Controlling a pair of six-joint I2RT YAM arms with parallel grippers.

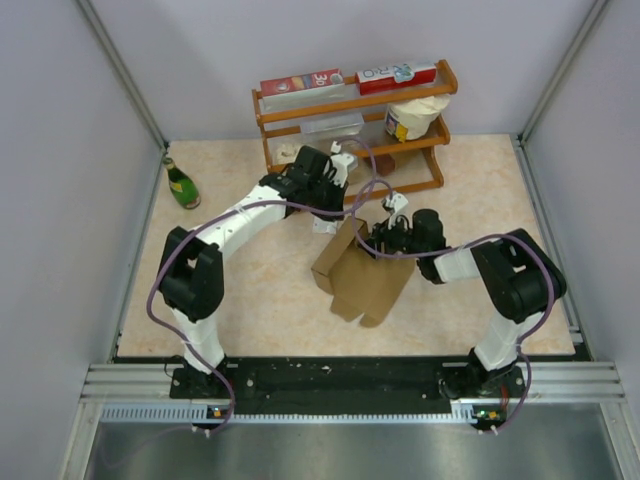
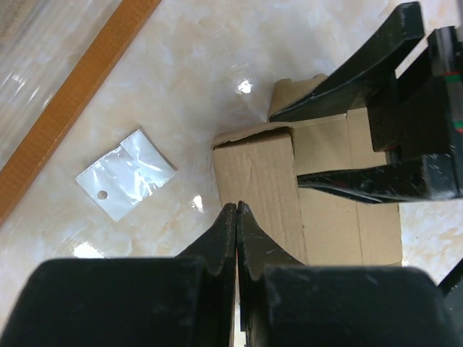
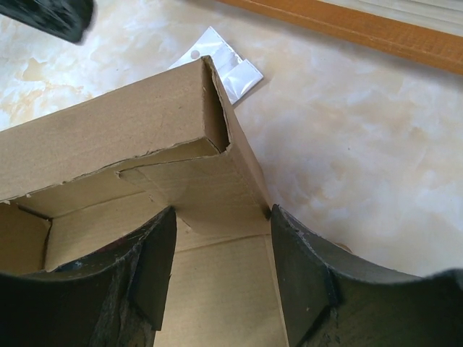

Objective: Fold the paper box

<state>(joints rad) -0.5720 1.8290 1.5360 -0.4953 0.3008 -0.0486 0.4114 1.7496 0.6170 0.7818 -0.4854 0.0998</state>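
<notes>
The paper box (image 1: 365, 280) is plain brown cardboard, partly folded, lying mid-table with one wall standing along its far left side (image 3: 108, 137). My right gripper (image 3: 221, 213) is open at the box's far corner. Its jaws straddle a flat panel, the right fingertip touching the outer edge of the side wall and the left one over the inside. In the left wrist view its fingers (image 2: 347, 184) lie across the cardboard (image 2: 253, 181). My left gripper (image 2: 237, 206) is shut with nothing in it, hovering over the box's raised left panel, close to the right gripper (image 1: 385, 235).
A small clear plastic bag (image 2: 124, 183) lies on the table just beyond the box. A wooden rack (image 1: 350, 105) with red cartons and a tub stands at the back. A green bottle (image 1: 181, 184) stands at the far left.
</notes>
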